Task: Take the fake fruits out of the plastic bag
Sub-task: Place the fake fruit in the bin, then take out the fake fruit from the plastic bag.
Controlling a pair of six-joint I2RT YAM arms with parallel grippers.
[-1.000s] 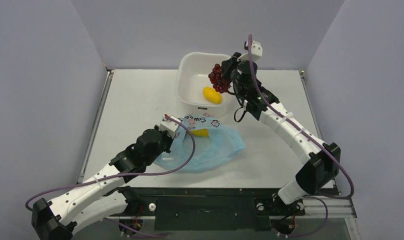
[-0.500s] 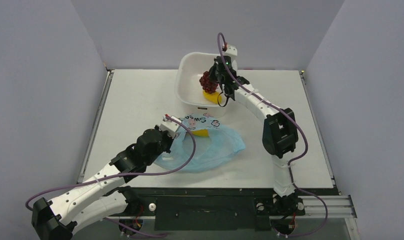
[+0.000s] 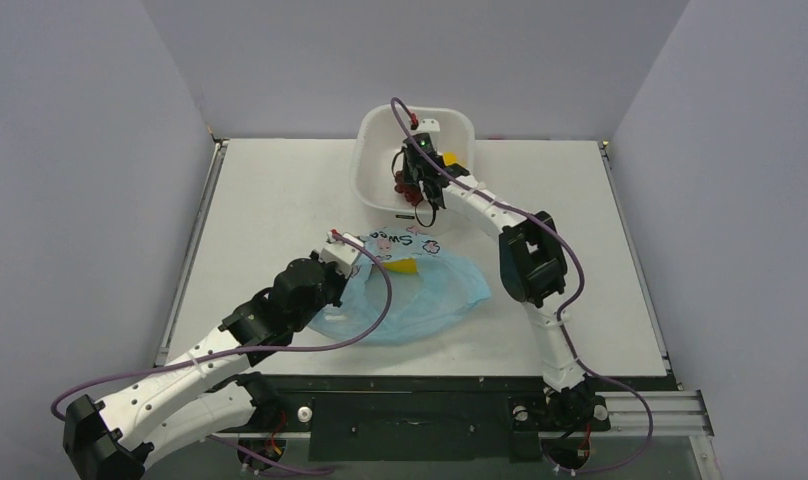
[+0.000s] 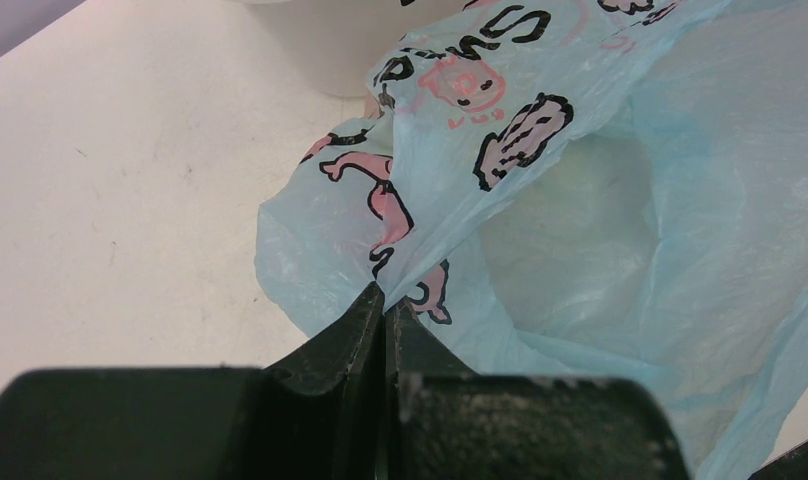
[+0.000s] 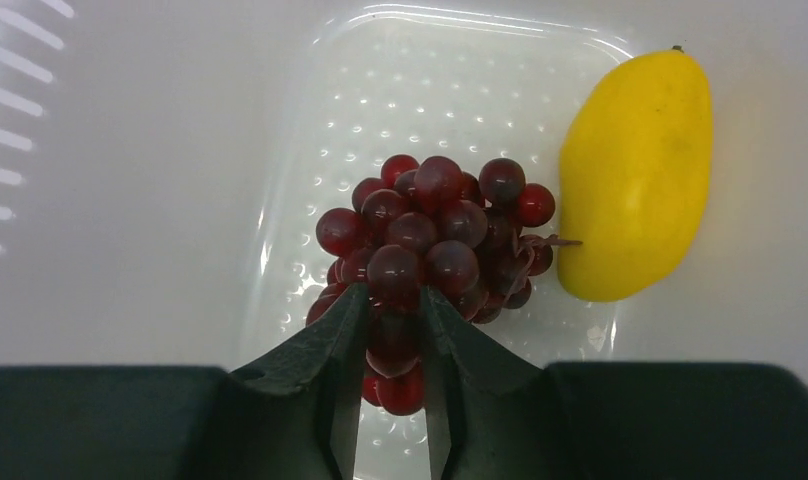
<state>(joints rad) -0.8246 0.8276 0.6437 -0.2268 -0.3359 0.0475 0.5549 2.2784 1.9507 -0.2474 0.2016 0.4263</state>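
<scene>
My R hand [image 5: 390, 300] is down inside the white square tub [image 3: 380, 120], which sits at the far middle of the surface [image 3: 280, 190]. Its two fingers are letting go of the dark red grape bunch [image 5: 435, 230], w/ grapes between the tips. The bunch is low over the tub's dimpled floor; can't tell if it touches. Just beside it lies the yellow mango [image 5: 635, 175], w/ a thin grape stem reaching toward it. So 2 fruits are in the tub: 1 grape bunch, 1 mango. From the top cam my R forearm covers part of the tub's inside, and only a bit of the red bunch shows under the hand.

My L hand [image 4: 385, 300] is pinched tight on a fold of the plastic bag [image 4: 680, 250], at the bag's left edge. There's 1 bag, light blue and crinkly, lying flat on the surface just near of the tub, approx mid-table. It gapes open on its far side, and 1 yellow fruit piece [image 3: 402, 266] shows in the mouth; can't tell which fruit.

The bag's white patch has black lettering starting "Sw" next to the tub's near wall; the rest is creased and unreadable. Pink cartoon figures w/ black outlines are printed around it, 3 or so in the L wrist view.
</scene>
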